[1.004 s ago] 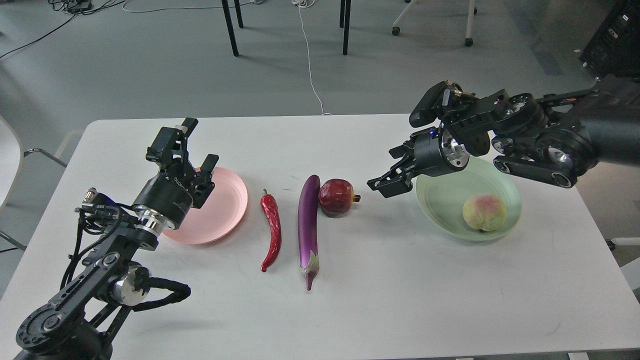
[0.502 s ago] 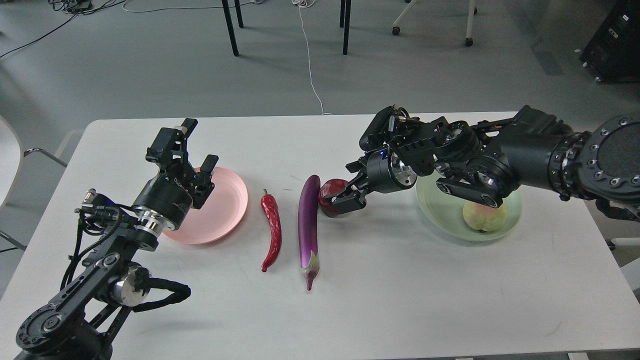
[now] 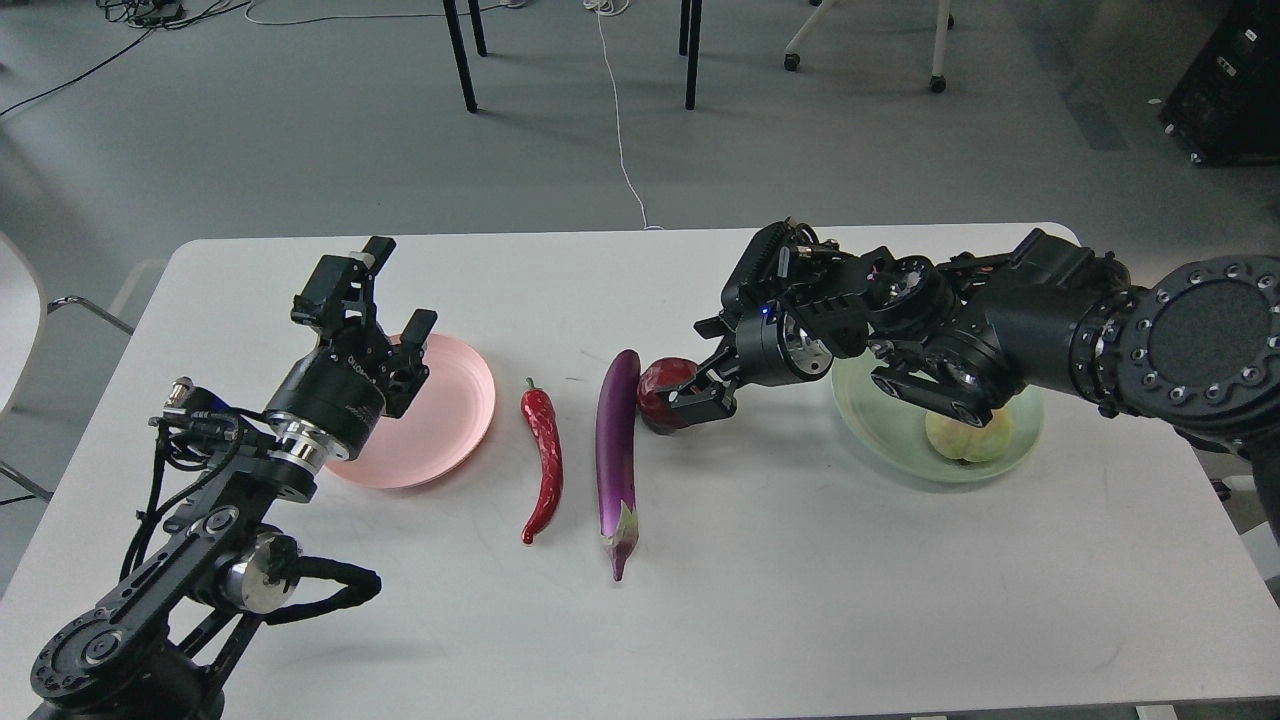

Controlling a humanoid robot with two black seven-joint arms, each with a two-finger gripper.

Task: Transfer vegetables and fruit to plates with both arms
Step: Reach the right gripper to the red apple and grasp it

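Observation:
A dark red pomegranate [image 3: 660,385] sits on the white table against the top of a long purple eggplant [image 3: 616,450]. My right gripper [image 3: 692,398] reaches in from the right, its open fingers set about the pomegranate's right side, covering the crown. A red chili pepper [image 3: 542,460] lies left of the eggplant. A peach [image 3: 962,440] rests in the mint green plate [image 3: 885,440], partly hidden by my right arm. My left gripper [image 3: 398,292] is open and empty above the pink plate [image 3: 450,420].
The white table [image 3: 760,580] has its far edge just behind the plates. Chair and table legs [image 3: 460,55] and cables stand on the grey floor beyond. A chair edge shows at the far left.
My right arm swung left from above the green plate to the pomegranate, then dropped slightly around it. The left arm and the produce have not moved.

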